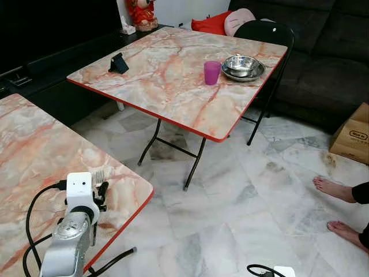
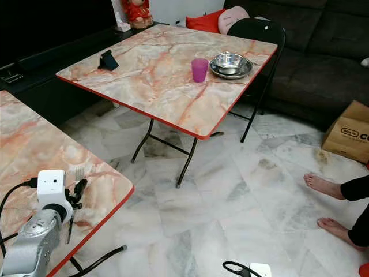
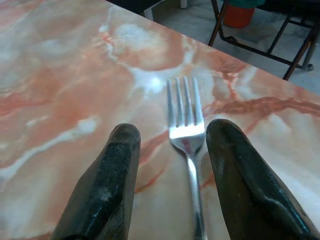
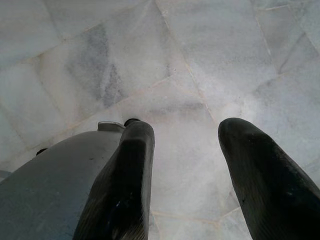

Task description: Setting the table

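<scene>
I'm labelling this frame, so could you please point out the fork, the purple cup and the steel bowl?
fork (image 3: 186, 131): left wrist view, base of the tines.
purple cup (image 1: 211, 73): left eye view, side wall.
steel bowl (image 1: 241, 63): left eye view, inner wall.

Left arm is reaching out over the near worktop, close to its red front edge, silver forearm angled up from the bottom of the head view with the white wrist block on top and black cables looping off it. The left hand (image 3: 170, 150) is down low near the worktop surface, its two black fingers (image 3: 107, 185) spread apart with a clear gap, nothing pinched between them. The fork (image 3: 187, 145) lies flat in that gap, closer to one finger, not gripped as far as I can tell. Right arm is just hanging idle, right hand (image 4: 187, 170) pointing down at the floor, fingers (image 4: 125, 180) parted wide too.
</scene>
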`<state>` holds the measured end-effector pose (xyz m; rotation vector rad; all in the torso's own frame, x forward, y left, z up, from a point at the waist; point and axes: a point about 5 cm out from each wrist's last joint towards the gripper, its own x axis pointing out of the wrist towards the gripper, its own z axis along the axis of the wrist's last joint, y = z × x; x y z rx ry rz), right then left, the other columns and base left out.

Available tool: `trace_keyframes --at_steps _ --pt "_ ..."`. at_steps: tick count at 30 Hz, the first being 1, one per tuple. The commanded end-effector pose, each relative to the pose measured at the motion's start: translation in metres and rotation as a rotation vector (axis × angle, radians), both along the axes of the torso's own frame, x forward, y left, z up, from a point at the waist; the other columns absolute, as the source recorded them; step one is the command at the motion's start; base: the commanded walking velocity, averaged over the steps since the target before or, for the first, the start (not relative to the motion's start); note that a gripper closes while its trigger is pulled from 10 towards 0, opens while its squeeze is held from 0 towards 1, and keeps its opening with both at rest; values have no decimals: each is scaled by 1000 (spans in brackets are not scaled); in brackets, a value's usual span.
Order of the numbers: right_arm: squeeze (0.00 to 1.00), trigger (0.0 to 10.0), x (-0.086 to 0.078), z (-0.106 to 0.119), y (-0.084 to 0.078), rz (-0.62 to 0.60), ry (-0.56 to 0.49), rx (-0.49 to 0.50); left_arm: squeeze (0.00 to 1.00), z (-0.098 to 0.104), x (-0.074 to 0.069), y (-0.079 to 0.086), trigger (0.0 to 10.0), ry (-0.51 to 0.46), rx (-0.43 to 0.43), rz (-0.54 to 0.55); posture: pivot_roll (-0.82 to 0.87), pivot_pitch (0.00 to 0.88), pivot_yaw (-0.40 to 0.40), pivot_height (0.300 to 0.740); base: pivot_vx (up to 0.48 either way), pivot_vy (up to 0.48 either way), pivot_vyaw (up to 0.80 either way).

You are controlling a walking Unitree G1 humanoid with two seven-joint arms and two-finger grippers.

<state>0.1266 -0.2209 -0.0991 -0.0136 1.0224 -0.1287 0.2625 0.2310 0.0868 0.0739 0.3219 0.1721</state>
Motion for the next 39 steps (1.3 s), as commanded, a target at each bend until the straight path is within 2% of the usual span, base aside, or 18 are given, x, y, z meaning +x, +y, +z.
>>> trace_keyframes --at_steps 1,12,20,21,22,23,24,25,26,30,31,39 --pt "0 10000 0 0 1 8 2 3 0 -10 -6 4 10000 42 -19 2 19 0 24 732 0 0 0" --pt "0 10000 0 0 0 11 2 0 0 -16 -12 7 10000 73 -8 -6 23 0 21 732 0 0 0" --pt "0 10000 0 0 0 12 3 0 0 -32 -17 -1 10000 187 -22 -78 20 0 22 732 0 0 0" --pt "0 10000 0 0 0 12 3 0 0 -34 -18 -2 8275 199 -23 -90 20 0 22 732 0 0 0" --pt "0 10000 0 0 0 11 3 0 0 -35 -19 -3 4471 208 -23 -102 22 0 21 732 0 0 0" --pt "0 10000 0 0 0 11 3 0 0 -35 -19 -4 4471 208 -22 -103 22 0 21 732 0 0 0" --pt "0 10000 0 0 0 12 3 0 0 -36 -20 -4 1961 212 -24 -103 20 0 21 732 0 0 0" --pt "0 10000 0 0 0 12 4 0 0 -36 -20 -4 1961 215 -26 -104 20 0 21 732 0 0 0" --pt "0 10000 0 0 0 13 4 0 0 -36 -20 -4 1059 216 -27 -105 20 0 21 732 0 0 0" --pt "0 10000 0 0 0 17 6 0 0 -35 -19 -4 863 213 -29 -105 23 0 21 732 0 0 0" --pt "0 10000 0 0 0 18 6 0 0 -34 -19 -4 549 211 -28 -105 23 0 22 732 0 0 0" --pt "0 10000 -1 0 0 17 7 -1 0 -29 -14 -4 1255 182 -26 -96 17 0 23 732 0 0 0"
